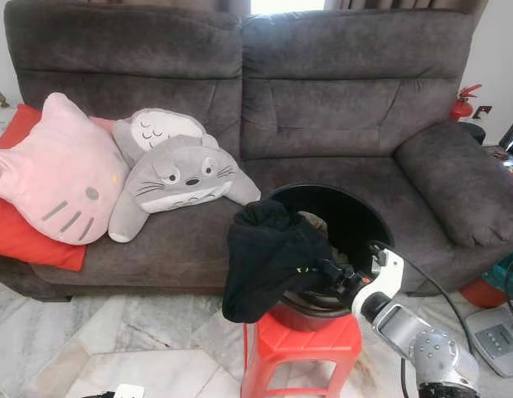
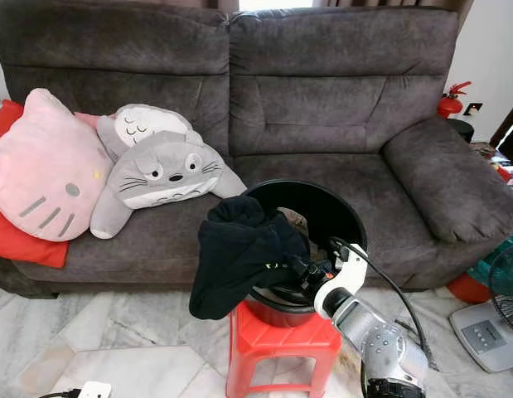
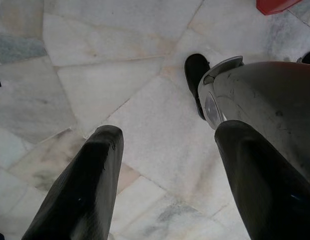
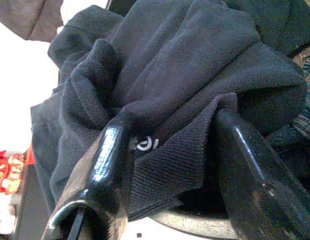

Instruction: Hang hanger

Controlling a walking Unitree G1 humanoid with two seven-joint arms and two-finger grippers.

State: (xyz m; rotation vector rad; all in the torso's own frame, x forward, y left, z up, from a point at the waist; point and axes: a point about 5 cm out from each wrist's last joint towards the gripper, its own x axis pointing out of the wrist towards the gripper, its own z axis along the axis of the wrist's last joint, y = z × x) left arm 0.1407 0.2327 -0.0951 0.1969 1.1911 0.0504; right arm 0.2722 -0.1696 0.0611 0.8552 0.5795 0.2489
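Right gripper (image 1: 329, 269) reaches forward from the lower right, fingers open around a fold of black garment (image 1: 268, 257) — draped over the rim of the black bucket (image 1: 355, 217), on a red stool (image 1: 302, 348). Left gripper (image 3: 167, 165) hangs spread above floor.

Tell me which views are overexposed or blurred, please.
Right wrist view: the background beside the black garment is blown out white, and the near fingers look soft. Left eye view: the window strip above the sofa glares. Left wrist view: evenly lit floor.

Soft daylight came from behind the sofa (image 1: 239, 124), and the head views were sharp. Background in the right wrist view was overexposed white; near fingers (image 4: 99, 175) blurred.
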